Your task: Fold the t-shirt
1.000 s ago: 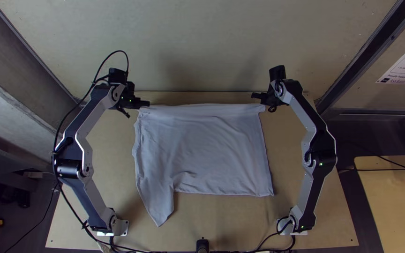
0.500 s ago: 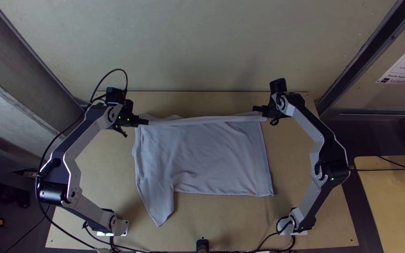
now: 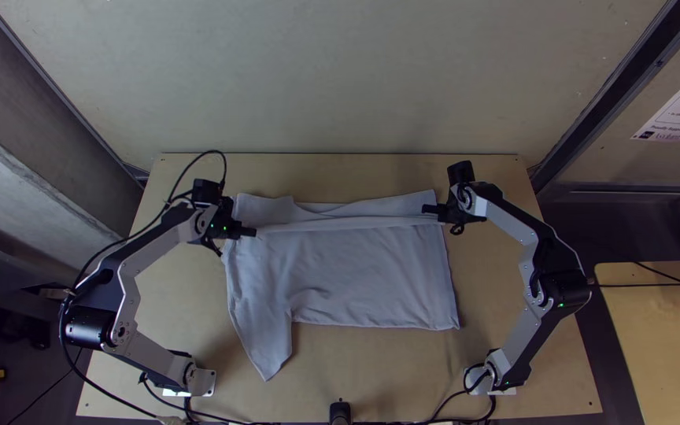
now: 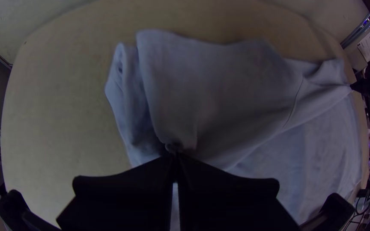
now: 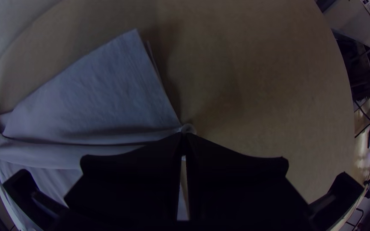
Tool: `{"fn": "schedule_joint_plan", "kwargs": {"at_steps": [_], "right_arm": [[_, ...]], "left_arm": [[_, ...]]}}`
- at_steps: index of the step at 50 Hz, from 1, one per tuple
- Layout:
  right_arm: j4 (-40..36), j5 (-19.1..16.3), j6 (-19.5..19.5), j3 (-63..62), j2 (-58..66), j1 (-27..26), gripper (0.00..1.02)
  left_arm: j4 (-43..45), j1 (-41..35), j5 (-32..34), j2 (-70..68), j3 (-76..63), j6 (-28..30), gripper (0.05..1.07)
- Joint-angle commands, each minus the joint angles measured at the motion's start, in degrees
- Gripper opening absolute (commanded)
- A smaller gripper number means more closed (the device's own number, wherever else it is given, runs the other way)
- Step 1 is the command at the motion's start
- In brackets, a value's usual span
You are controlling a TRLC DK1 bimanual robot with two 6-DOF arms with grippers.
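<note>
- Nearest on the table [image 3: 371,374] is a sleeve-like flap [image 3: 271,346] of the t-shirt [image 3: 356,275], its tip pointing near at the cloth's left side; the left gripper [image 3: 250,232] is the closer of the two to it, though well apart.
- Next comes the main body of the shirt, lying fairly flat with its near edge running left to right. It lies on the near side of both grippers, so carrying the fold on should, I judge, mean drawing the held cloth near, over this body.
- Beyond that, a long band [image 3: 340,224] of cloth spans left to right between the left gripper and the right gripper [image 3: 428,210], its left end slightly nearer than its right. The two face each other across the shirt, so they probably need to travel together; if one leads, the band could skew or wrinkle.
- The left gripper's fingers [image 4: 140,188] are closed on cloth at the band's left end, a small pinch at the tips.
- The right gripper's fingertips [image 5: 168,147] are closed too, pinching the band's right end, where a little cloth curls out.
- Farthest, past the band, more of the shirt [image 3: 265,206] stretches toward the table's far edge, with a dip in its outline left of centre.
</note>
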Motion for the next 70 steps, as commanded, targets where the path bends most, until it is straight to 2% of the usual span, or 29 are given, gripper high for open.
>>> {"fn": "schedule_joint_plan", "kwargs": {"at_steps": [1,5,7,10,16,20,23,29,36,41,47,52,63,70], "right_arm": [[0.36,1.25,-1.15,-2.02,-0.55,-0.39,0.03],[0.27,1.34,-2.38,-2.9,-0.99,-0.13,0.04],[0.36,1.52,-2.73,-3.61,-1.61,-0.04,0.04],[0.27,2.22,-2.73,-4.75,-3.1,-0.13,0.13],[0.18,3.89,-2.47,-7.47,-8.02,-0.66,0.35],[0.01,3.89,-2.38,-9.41,-12.68,-1.1,0.44],[-0.43,3.8,-2.38,-10.46,-16.37,-1.36,0.53],[-2.63,3.8,-2.12,-12.75,-24.55,-1.63,0.66],[-7.11,3.71,-0.36,-14.33,-32.55,-1.45,0.7],[-12.39,3.71,0.08,-14.15,-36.33,-1.01,0.8],[-16.34,3.71,0.78,-13.8,-39.49,-1.1,0.81],[-19.77,3.63,2.72,-13.71,-40.9,-1.19,0.94],[-24.08,3.01,8.17,-12.75,-40.98,0.4,0.95],[-24.87,1.08,11.68,-11.78,-40.98,1.63,0.95]], "left_arm": [[0.6,0.0,-0.57,-0.42,-3.42,-0.55,0.16],[0.33,0.62,-0.57,-0.42,-3.68,-1.16,0.43],[-0.02,0.88,-0.57,-0.95,-3.68,-1.34,0.53],[-0.19,1.14,-0.57,-2.36,-3.59,-1.34,0.67],[-1.51,1.85,-0.57,-5.08,-2.28,-1.34,0.87],[-5.2,2.73,-0.48,-5.08,0.27,-1.16,1.02],[-9.07,3.52,-0.57,-4.47,3.09,-0.81,1.02],[-9.42,4.4,-0.57,-7.37,4.05,0.15,1.02],[-15.31,4.31,-0.48,-9.04,6.51,0.77,1.02],[-19.35,3.52,2.33,-11.58,7.04,1.12,1.02],[-25.51,1.76,2.15,-15.01,7.83,1.3,1.02],[-31.66,-0.09,2.15,-18.09,7.92,-0.2,1.02],[-40.01,-9.23,1.8,-26.7,1.15,-4.15,1.02],[-44.84,-16.52,1.8,-28.81,-4.03,-8.55,1.02]]}}
